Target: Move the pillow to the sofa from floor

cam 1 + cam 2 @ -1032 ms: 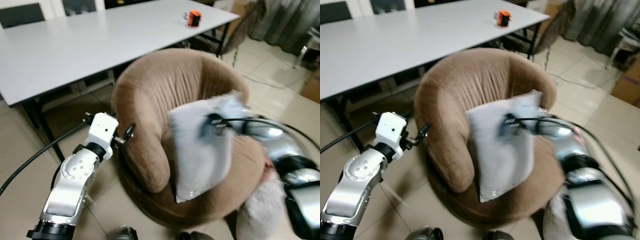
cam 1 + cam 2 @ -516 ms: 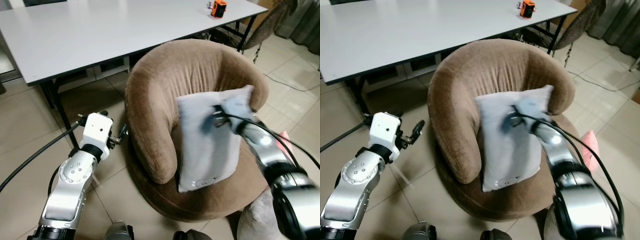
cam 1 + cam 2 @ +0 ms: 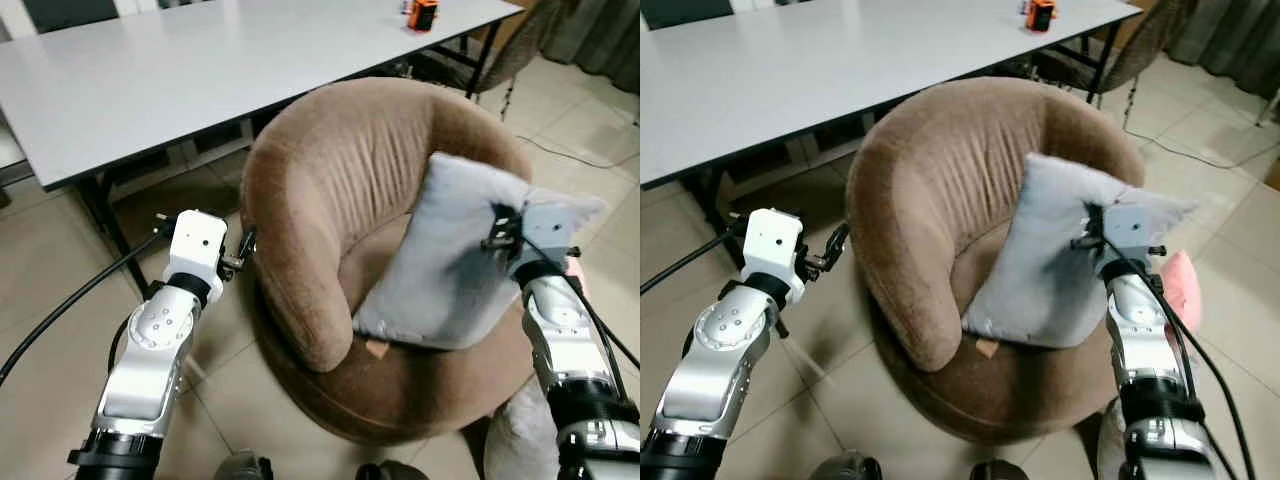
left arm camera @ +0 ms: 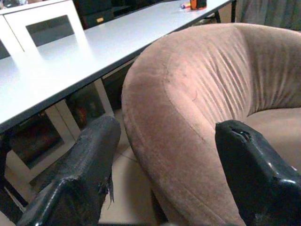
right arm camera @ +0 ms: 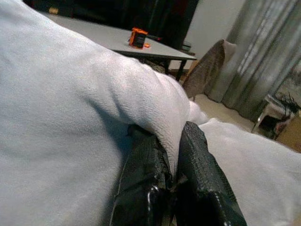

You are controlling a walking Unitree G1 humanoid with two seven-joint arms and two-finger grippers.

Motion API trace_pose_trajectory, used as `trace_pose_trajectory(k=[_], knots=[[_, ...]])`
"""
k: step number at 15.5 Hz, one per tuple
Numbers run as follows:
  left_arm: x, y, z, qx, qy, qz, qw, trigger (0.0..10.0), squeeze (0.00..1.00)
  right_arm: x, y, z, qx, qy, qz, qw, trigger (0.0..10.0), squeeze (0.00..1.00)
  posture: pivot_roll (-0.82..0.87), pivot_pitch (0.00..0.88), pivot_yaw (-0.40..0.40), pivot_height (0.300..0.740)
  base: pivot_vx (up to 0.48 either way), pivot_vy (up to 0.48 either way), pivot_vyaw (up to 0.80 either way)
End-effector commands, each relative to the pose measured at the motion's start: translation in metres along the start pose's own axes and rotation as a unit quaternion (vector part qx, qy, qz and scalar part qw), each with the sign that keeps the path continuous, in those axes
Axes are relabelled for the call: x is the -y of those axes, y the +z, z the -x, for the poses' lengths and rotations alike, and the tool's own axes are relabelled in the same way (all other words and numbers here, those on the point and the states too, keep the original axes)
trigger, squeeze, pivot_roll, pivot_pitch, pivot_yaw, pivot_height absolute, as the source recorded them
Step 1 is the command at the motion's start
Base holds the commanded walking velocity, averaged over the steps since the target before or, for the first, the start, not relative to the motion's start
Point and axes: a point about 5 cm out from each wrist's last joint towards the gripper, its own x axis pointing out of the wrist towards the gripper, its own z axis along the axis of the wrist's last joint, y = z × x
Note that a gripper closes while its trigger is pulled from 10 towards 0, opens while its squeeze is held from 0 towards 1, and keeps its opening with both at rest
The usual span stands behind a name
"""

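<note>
My right gripper (image 5: 171,183) is nearest, its two black fingers (image 5: 143,183) pinched tight on a fold of the soft pale-grey fabric pillow (image 3: 445,255); I grip a bunched ridge because the cover gives me nothing firmer to take. The pillow leans tilted in the round brown plush sofa chair (image 3: 340,180), its lower edge down on the seat cushion and its upper part against the inner right side of the backrest, propped there by my hold. I judge the placing not yet done, with the pillow still to be turned and set in place before the letting go.

My left gripper (image 4: 164,165) hovers beside the chair's outer left wall, its fingers (image 4: 82,169) spread wide and holding nothing, kept clear of the work.

Beyond the chair stands a long white table (image 3: 200,70) with a small orange object (image 3: 422,12) at its far end.
</note>
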Motion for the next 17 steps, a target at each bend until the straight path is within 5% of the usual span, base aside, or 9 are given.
trace_pose_trajectory(k=[1, 10, 17], knots=[[-0.002, 0.002, -0.001, 0.005, 0.013, -0.002, 1.000, 10.0, 0.00, 0.000, 0.019, 0.002, 0.025, -0.017, -0.024, 0.999, 10.0, 0.00, 0.00, 0.030, -0.016, 0.740, 0.000, 0.000, 0.00], [-0.006, 0.007, 0.000, 0.033, 0.014, 0.013, 0.999, 10.0, 0.00, -0.017, 0.032, 0.020, -0.009, -0.010, -0.090, 0.996, 10.0, 0.00, -0.01, 0.014, -0.021, 0.740, 0.107, 0.000, -0.09], [-0.011, 0.008, 0.000, 0.035, 0.016, 0.016, 0.999, 10.0, 0.00, -0.034, 0.031, 0.022, -0.035, 0.051, -0.051, 0.997, 10.0, 0.00, 0.00, 0.013, -0.023, 0.740, 0.421, 0.000, -0.21]])
